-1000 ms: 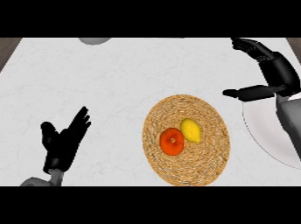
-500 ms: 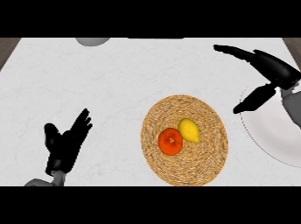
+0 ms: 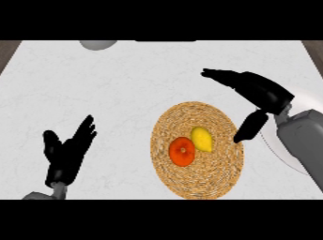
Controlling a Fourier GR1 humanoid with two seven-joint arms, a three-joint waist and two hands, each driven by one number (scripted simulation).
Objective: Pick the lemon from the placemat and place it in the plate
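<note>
A yellow lemon [image 3: 202, 138] lies near the middle of a round woven placemat [image 3: 196, 178], touching an orange fruit [image 3: 182, 151] to its lower left. My right hand [image 3: 263, 92] hovers open above the placemat's upper right edge, fingers stretched to the left and thumb hanging down beside the lemon, apart from it. A white plate [image 3: 312, 101] sits at the right, mostly hidden behind my right forearm. My left hand [image 3: 65, 153] rests open at the lower left, fingers up.
A grey round object [image 3: 97, 44] shows at the counter's back edge, upper left. Dark wood floor borders the white counter at the top corners.
My right hand has moved left and toward me, from over the plate to the placemat's edge near the lemon. The left hand has barely shifted.
</note>
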